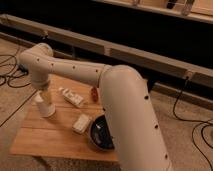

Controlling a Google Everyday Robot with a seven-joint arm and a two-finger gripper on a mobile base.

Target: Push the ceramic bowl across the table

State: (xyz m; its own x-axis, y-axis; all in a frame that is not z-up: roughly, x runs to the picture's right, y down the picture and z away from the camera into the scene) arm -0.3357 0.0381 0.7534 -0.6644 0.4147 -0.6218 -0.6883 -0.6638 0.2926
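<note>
The glossy black ceramic bowl sits near the front right of the light wooden plank table, its right side hidden behind my thick white arm. My gripper hangs down from the wrist at the table's left side, right over or against a white paper cup. It is well to the left of the bowl and apart from it.
A small white box lies just left of the bowl. A long white packet and a small brown object lie toward the table's back. Black cables run over the floor at left and at right.
</note>
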